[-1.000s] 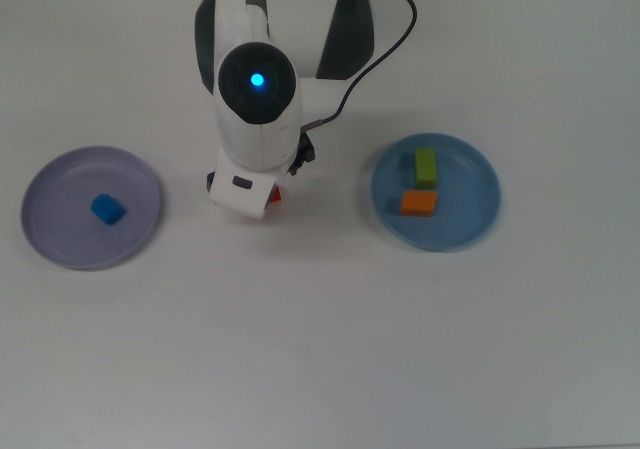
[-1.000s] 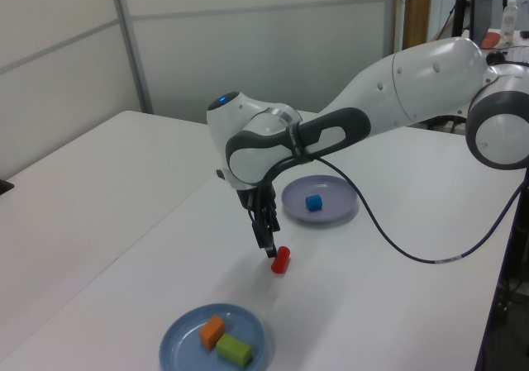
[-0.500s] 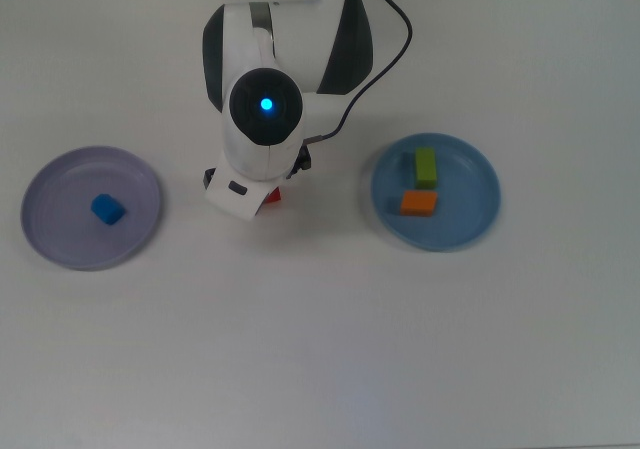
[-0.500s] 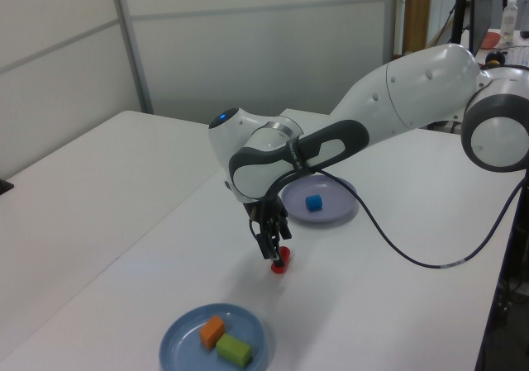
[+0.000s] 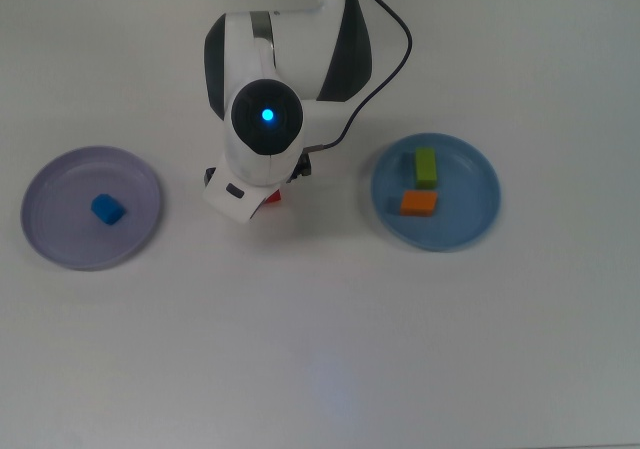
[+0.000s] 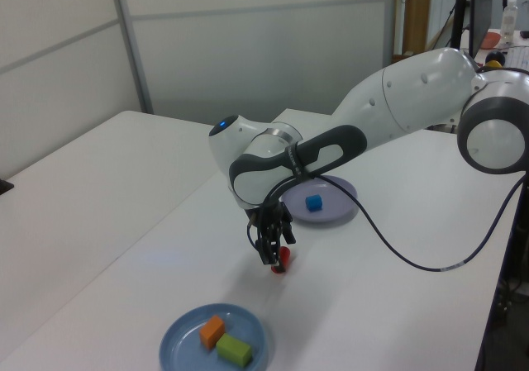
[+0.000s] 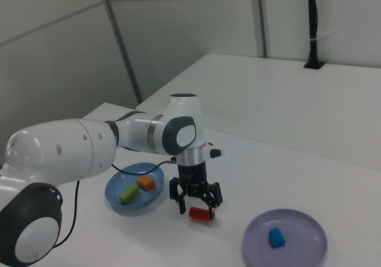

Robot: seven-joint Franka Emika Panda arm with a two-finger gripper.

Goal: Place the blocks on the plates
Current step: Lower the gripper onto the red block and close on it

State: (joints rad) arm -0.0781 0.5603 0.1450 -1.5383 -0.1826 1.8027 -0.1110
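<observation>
The red block (image 7: pixel 201 213) lies on the table between the two plates. My gripper (image 7: pixel 196 209) is down over it, open, with a finger on either side of it. In the top view the wrist hides all but a corner of the red block (image 5: pixel 272 197). The blue cube (image 5: pixel 107 209) rests on the lavender plate (image 5: pixel 60 239) at the top view's left. The lime-green block (image 5: pixel 426 168) and the orange block (image 5: pixel 419 203) lie on the light blue plate (image 5: pixel 460 219) at the top view's right.
A black cable (image 6: pixel 397 251) hangs from the arm and loops out on the side toward the light blue plate. The arm reaches in from the top view's upper edge. White table surface surrounds the plates.
The gripper has come down from above the red block until its fingers stand around it near the table. The blocks and plates have not moved.
</observation>
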